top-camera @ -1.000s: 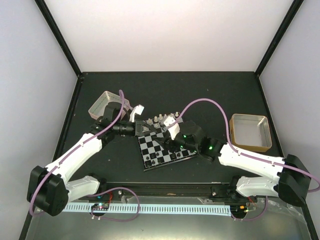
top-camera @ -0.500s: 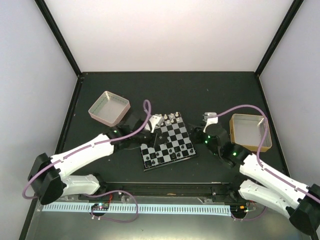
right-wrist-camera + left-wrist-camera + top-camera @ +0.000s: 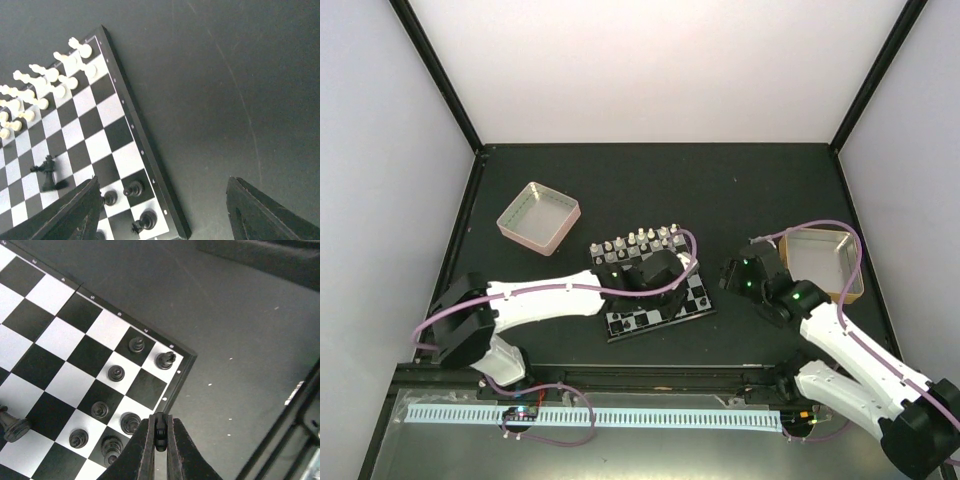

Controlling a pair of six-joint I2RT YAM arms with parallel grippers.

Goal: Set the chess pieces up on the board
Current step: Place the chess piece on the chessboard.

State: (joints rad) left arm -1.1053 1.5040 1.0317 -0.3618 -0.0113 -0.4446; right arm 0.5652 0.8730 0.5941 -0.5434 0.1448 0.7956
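White pieces (image 3: 638, 240) line the far edge of the board (image 3: 111, 110), seemingly all set; black pieces (image 3: 116, 373) only partly fill the near rows (one lies on its side mid-board). Left gripper (image 3: 159, 432) pressed together above the corner; right gripper (image 3: 163, 181) spread, empty

The board (image 3: 107, 117) looked smooth, with a faint sheen on its checks. The chess pieces (image 3: 116, 373) looked like glossy plastic. Beside the left gripper (image 3: 159, 420), the table (image 3: 240, 315) was matt, finely scratched and flecked with dust.
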